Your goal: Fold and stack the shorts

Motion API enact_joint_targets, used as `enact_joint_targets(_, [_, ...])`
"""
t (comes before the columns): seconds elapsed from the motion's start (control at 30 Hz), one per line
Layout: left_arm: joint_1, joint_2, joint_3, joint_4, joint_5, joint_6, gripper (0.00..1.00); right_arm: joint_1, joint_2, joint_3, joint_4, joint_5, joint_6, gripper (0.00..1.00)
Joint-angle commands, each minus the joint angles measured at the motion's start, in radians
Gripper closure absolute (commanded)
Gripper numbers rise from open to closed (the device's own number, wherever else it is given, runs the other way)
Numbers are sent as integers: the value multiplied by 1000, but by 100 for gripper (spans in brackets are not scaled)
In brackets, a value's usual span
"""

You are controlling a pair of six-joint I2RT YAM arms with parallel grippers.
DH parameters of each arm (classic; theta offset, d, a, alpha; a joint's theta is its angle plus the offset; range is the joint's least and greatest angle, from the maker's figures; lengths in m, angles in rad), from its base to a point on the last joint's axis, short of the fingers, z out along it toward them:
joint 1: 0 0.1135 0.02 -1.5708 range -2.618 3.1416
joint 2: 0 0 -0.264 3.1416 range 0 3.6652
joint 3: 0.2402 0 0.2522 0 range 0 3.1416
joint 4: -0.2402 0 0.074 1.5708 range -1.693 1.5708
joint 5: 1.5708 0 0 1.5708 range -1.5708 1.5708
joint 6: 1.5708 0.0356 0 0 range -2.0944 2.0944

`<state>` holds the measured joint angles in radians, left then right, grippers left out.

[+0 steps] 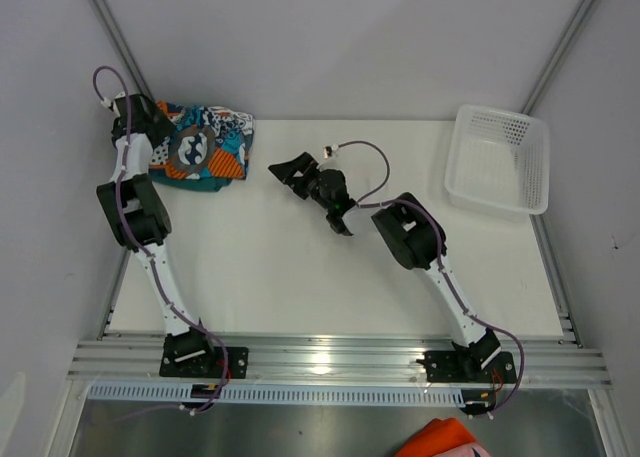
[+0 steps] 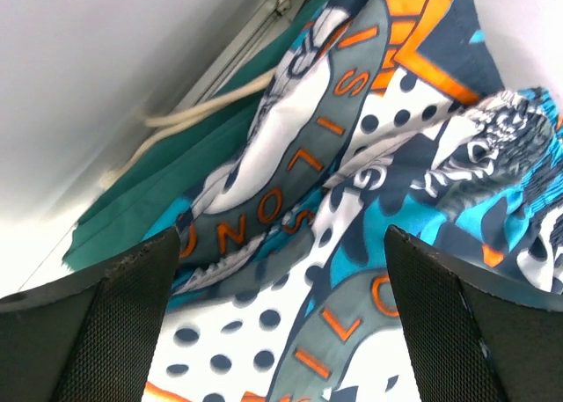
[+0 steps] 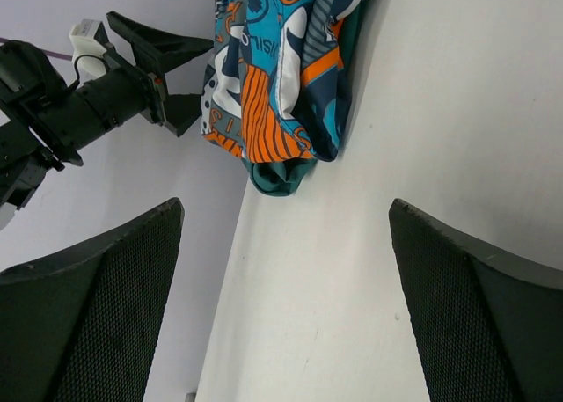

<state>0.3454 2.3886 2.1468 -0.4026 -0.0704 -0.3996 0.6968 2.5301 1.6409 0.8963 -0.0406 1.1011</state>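
The printed shorts (image 1: 205, 147), in orange, blue, white and navy, lie bunched at the table's back left on top of the teal-green shorts (image 1: 207, 185), whose edge shows below them. My left gripper (image 1: 160, 127) hovers over the pile's left end, open and holding nothing. In the left wrist view the print (image 2: 352, 182) fills the space under the open left gripper (image 2: 281, 270), with teal cloth (image 2: 176, 182) and its pale drawstring (image 2: 202, 107) beside it. My right gripper (image 1: 310, 195) stands open mid-table, right of the pile. Its view shows the shorts (image 3: 273, 68) ahead, past the open right gripper (image 3: 286, 244).
A white mesh basket (image 1: 500, 162) stands at the back right corner. An orange cloth (image 1: 440, 442) lies below the front rail (image 1: 330, 357). Grey walls close off the left, back and right sides of the table.
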Motion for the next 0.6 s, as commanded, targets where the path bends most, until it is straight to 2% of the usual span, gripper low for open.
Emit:
enact_joint_targets(0.0, [6, -167, -104, 115, -45, 5, 1, -13, -120, -49, 75, -38, -90, 1])
enact_joint_targets(0.17, [-29, -255, -214, 214, -83, 45, 1, -23, -166, -95, 78, -83, -142, 1])
enact_joint_targets(0.3, [-83, -347, -321, 326, -175, 126, 1, -29, -215, -116, 3, -146, -272, 0])
enact_joint_targets(0.57, [-161, -443, -364, 288, -238, 168, 1, -51, -413, -246, -134, -194, -435, 0])
